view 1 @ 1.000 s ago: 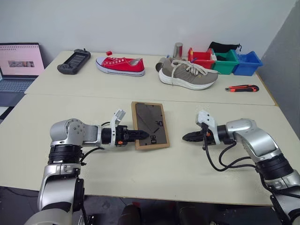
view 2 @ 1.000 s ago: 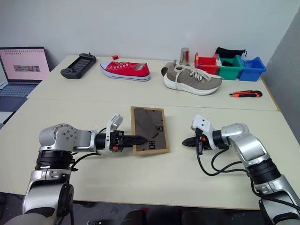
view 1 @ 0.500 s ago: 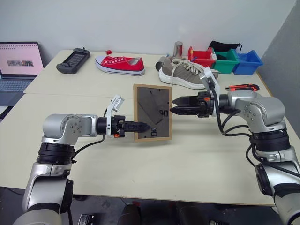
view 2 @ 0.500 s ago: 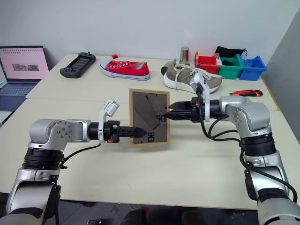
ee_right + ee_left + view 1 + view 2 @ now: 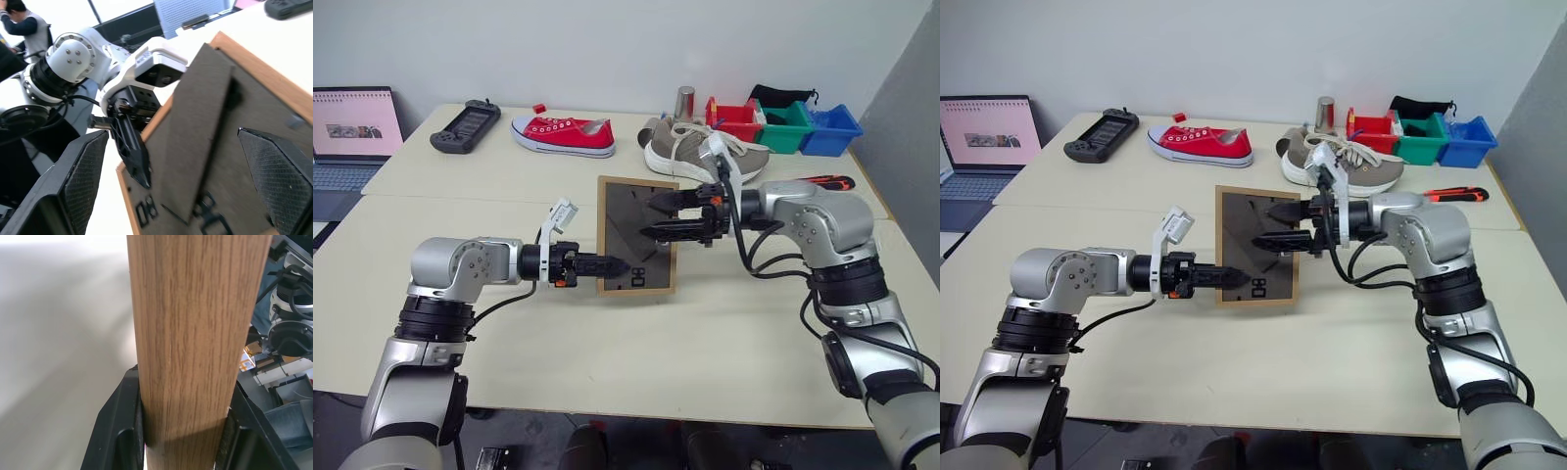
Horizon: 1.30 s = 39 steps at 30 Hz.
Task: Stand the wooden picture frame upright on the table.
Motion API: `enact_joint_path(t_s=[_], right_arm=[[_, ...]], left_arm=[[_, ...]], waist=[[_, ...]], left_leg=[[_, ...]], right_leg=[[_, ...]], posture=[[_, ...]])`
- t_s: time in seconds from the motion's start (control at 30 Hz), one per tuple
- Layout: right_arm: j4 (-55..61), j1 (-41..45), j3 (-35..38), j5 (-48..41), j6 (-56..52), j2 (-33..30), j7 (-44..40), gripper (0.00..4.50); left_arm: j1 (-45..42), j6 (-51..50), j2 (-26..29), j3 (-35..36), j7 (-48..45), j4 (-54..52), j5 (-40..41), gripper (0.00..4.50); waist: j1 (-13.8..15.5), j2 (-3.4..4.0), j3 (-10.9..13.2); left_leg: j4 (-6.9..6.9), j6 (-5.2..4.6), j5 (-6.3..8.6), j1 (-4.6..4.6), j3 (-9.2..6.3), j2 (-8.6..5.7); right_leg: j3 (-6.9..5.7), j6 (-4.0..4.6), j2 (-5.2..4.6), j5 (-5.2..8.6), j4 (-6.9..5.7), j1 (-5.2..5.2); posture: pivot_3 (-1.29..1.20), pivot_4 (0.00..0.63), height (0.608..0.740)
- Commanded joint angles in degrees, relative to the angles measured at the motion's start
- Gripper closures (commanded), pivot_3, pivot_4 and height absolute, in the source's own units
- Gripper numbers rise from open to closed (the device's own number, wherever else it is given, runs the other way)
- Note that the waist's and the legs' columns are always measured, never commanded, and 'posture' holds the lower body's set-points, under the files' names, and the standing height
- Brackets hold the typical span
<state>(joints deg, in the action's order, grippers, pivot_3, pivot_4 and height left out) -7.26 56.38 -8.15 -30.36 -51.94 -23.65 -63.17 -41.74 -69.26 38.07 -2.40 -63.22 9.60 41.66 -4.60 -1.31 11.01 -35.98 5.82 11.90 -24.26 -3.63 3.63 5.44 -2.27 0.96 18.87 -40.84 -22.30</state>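
My left tool (image 5: pixel 610 264) pinches the small, stiff light-wood picture frame (image 5: pixel 637 237) by its edge; my right tool (image 5: pixel 656 216) gapes wide at its thin, snappable back leg.

Table (image 5: pixel 607 362) front bare; shoes (image 5: pixel 705 157) crowd far side

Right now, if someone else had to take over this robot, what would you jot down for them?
Left claw: shut on the wooden picture frame, clamping its left edge and holding it up, dark back panel facing the robot.
Right claw: open, its fingers spread in front of the back panel, where the easel leg lies, holding nothing.
Done: frame tipped up off its face; whether its bottom edge touches the table is unclear.
Left: probably swing out the easel leg, set the frame down on the table, let go.
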Motion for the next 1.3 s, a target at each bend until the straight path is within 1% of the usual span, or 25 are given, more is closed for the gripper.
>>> enact_joint_path(t_s=[0.03,0.23,0.47,0.67,0.77,0.83,0.87,0.93,1.07,1.17,1.2,1.27,1.3], right_arm=[[2.63,1.22,-0.29,-0.98,0.52,0.36,-0.77,0.02],[9.53,-0.37,0.71,-7.63,-5.62,-2.37,-5.13,0.02],[11.77,-2.13,0.79,-9.45,-7.2,-5.51,-5.43,0.02],[8.96,-4.4,0.54,-4.2,-1.95,-10.9,-4.84,0.02],[7.64,-5.8,1.7,-2.8,-0.07,-16.7,-7.55,0.02],[7.48,-7.62,2.04,-0.48,3.5,-21.21,-9.12,0.02],[7.5,-8.14,1.94,0.27,4.94,-22.32,-9.4,0.02],[7.57,-10.29,0.98,4.44,12.0,-25.12,-9.74,0.02],[6.14,-14.23,0.74,14.13,32.13,-25.19,-5.89,0.02],[4.41,-18.63,0.65,20.75,54.53,-23.28,-3.82,0.02],[1.57,-19.25,0.13,25.11,65.62,-22.38,-0.35,0.02],[-4.08,-19.23,-0.46,31.46,82.12,-20.89,4.79,0.02],[-8.19,-18.0,-0.11,35.97,92.9,-19.74,9.68,0.02]], left_arm=[[-1.56,1.4,0.19,0.4,-1.51,-0.98,0.41,3.21],[-1.23,1.54,0.55,0.44,-1.47,-0.41,0.14,3.21],[-1.3,1.76,0.3,0.37,-1.53,0.11,-0.2,3.21],[-1.39,0.65,0.32,0.31,-2.34,-0.6,0.82,3.21],[-1.32,-0.65,0.51,0.59,-2.8,-0.92,1.79,3.21],[-1.54,-2.7,0.39,1.27,-2.7,-0.54,2.9,3.21],[-1.59,-3.33,0.44,1.46,-2.72,-0.4,3.2,3.21],[-2.15,-6.96,-0.14,3.15,-1.73,0.74,5.01,3.21],[-3.05,-15.7,-1.07,5.88,-0.07,2.21,8.28,3.21],[-2.5,-21.47,-1.08,6.81,1.14,1.32,10.72,3.21],[-2.46,-22.53,-0.91,6.72,1.69,1.83,12.14,3.21],[-2.51,-23.24,-0.53,6.19,3.01,3.02,14.85,3.21],[-2.99,-23.24,-0.54,5.85,4.15,4.55,16.87,3.21]], waist=[[0.0,0.0,0.0],[0.02,0.01,0.0],[0.02,0.0,0.0],[0.04,0.0,0.0],[0.06,0.0,0.0],[0.17,0.0,0.0],[0.45,-0.01,0.01],[0.53,-0.02,0.02],[0.11,-0.02,0.02],[-0.1,-0.03,0.02],[-0.11,-0.03,0.02],[-0.09,-0.04,0.02],[-0.1,-0.04,0.02]], left_leg=[[0.0,0.0,0.0,0.0,0.0,0.0],[0.0,0.0,0.0,-0.03,-0.03,0.0],[-0.02,-0.01,0.0,-0.03,-0.04,0.0],[-0.02,-0.01,0.0,-0.06,-0.03,-0.01],[-0.02,-0.01,0.0,-0.07,-0.03,-0.02],[-0.02,-0.01,0.0,-0.08,-0.03,-0.02],[-0.02,-0.01,0.0,-0.1,-0.03,-0.03],[-0.03,-0.01,0.0,-0.12,-0.01,-0.03],[-0.04,-0.02,0.0,-0.1,-0.02,-0.01],[-0.05,-0.02,0.0,-0.1,-0.01,-0.02],[-0.04,-0.02,0.0,-0.1,-0.01,-0.02],[-0.08,-0.01,0.0,-0.1,-0.02,-0.02],[-0.08,-0.01,-0.01,-0.1,0.0,-0.03]], right_leg=[[0.0,0.0,0.0,0.0,0.0,0.0],[-0.03,0.0,0.0,0.0,0.0,0.0],[-0.04,0.0,0.0,0.0,0.0,0.0],[-0.04,0.0,0.0,0.0,0.02,0.0],[-0.03,0.0,0.0,0.0,0.03,-0.01],[-0.04,-0.01,0.0,0.0,0.05,-0.01],[-0.04,-0.01,0.0,0.01,0.07,-0.01],[0.0,-0.02,-0.01,0.01,0.13,-0.01],[-0.01,-0.13,0.02,0.07,0.1,-0.01],[0.0,-0.16,0.02,0.09,0.09,-0.01],[0.0,-0.16,0.02,0.09,0.09,0.0],[0.0,-0.1,0.01,0.06,0.07,0.0],[0.02,-0.08,-0.01,0.04,0.06,0.0]], posture=[[0.0,0.15,0.74],[0.0,0.15,0.74],[0.0,0.15,0.74],[0.0,0.15,0.74],[0.0,0.15,0.74],[0.0,0.15,0.74],[0.0,0.15,0.74],[0.0,0.15,0.74],[0.0,0.15,0.74],[0.0,0.15,0.74],[0.0,0.15,0.74],[0.0,0.15,0.74],[0.0,0.15,0.74]])
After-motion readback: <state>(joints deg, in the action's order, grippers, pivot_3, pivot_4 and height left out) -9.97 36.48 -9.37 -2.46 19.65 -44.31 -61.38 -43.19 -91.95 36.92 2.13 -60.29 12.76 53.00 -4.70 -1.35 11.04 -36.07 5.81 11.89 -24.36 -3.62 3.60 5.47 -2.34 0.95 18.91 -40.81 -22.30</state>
